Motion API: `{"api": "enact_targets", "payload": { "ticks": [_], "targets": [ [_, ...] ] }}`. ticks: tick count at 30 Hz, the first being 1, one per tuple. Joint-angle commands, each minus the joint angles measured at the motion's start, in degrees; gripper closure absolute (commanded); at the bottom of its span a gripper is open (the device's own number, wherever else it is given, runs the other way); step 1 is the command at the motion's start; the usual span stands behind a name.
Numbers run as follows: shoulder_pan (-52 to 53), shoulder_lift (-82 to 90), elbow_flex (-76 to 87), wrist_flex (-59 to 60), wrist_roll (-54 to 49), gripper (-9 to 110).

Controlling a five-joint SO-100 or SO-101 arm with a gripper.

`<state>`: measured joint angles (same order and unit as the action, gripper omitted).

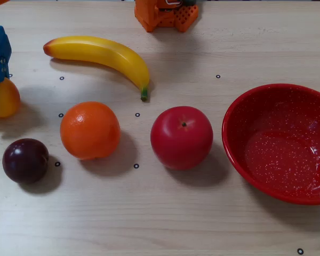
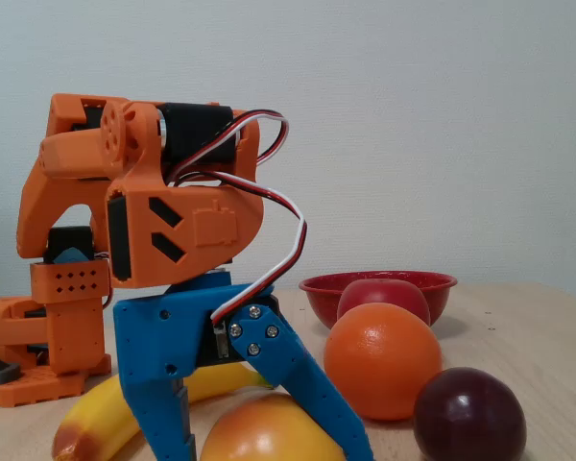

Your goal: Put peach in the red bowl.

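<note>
Pale matt wood-grain table (image 1: 165, 224) is bearing glossy fruit: smooth peach (image 2: 259, 430), dimpled orange (image 1: 89, 130). Glossy speckled red bowl (image 1: 280, 143) is gleaming; gripper (image 2: 259, 451) is showing matt blue plastic.

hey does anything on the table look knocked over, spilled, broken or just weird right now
Nothing stands out. The banana, orange, apple and plum lie apart and intact, and the red bowl sits upright and empty. The peach sits between the gripper jaws at the table's edge, as expected for a pickup.
</note>
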<state>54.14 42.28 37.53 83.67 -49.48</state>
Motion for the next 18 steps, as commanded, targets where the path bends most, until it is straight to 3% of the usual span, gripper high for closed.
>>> {"api": "enact_targets", "payload": {
  "ticks": [1, 8, 18],
  "targets": [
    [-1.4, 3.2, -3.3, -1.9, -1.0, 81],
    [-1.7, 3.1, -3.3, -1.9, -2.5, 100],
    [-1.1, 4.3, -3.5, -1.5, -5.5, 102]
  ]
}}
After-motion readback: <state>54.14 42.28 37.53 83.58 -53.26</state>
